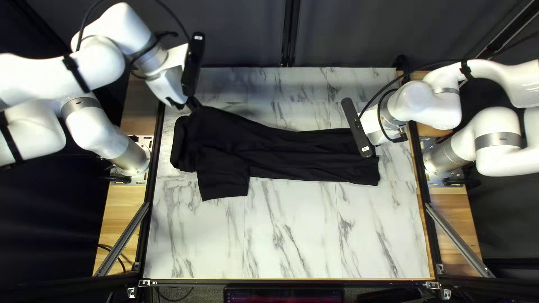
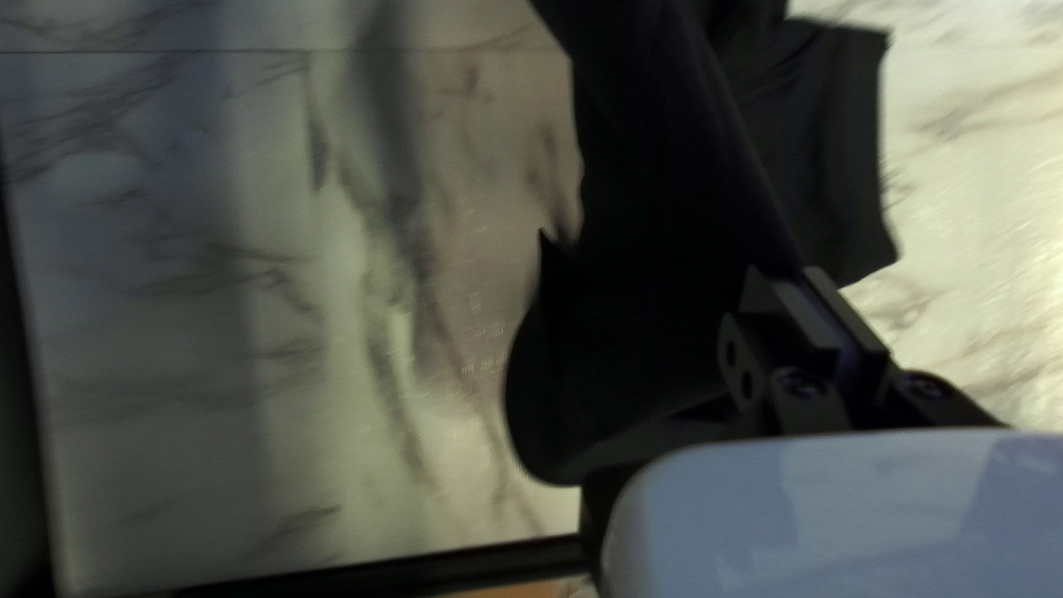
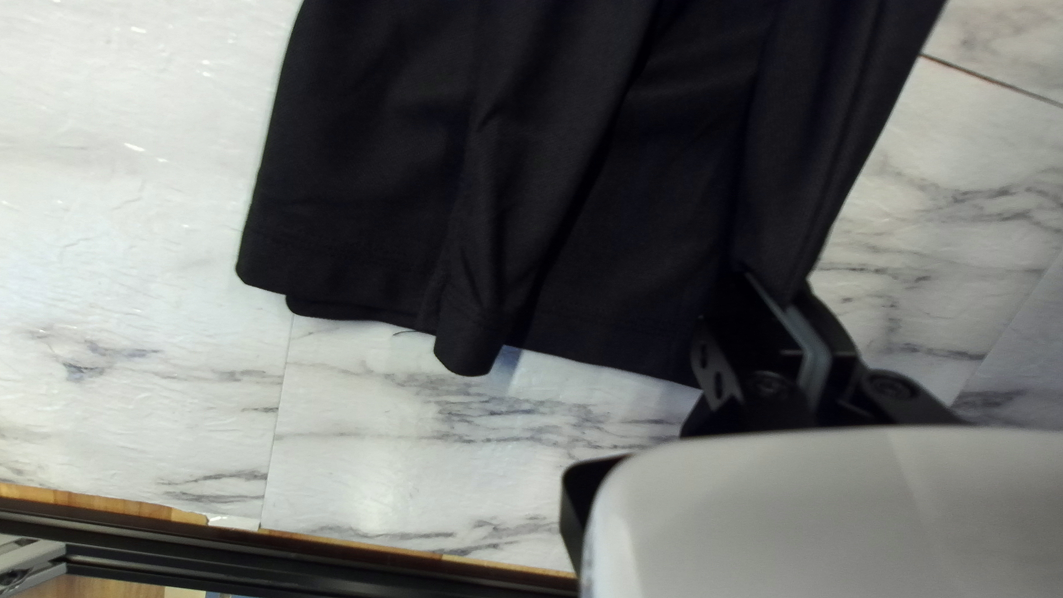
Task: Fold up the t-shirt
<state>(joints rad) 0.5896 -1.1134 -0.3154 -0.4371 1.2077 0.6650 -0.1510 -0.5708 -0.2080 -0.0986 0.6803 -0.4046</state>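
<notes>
Left gripper clamped on black T-shirt at shoulder end; right gripper clamped on hem corner. Shirt lies in a long, creased strip on table.

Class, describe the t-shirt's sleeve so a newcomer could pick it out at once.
Find the marble-patterned table and the black t-shirt lying across it. Toward the shirt's end at the left of the top left view, the sleeve juts toward the table's near edge. It is a short, squarish flap, unlike the long body beside it.
</notes>
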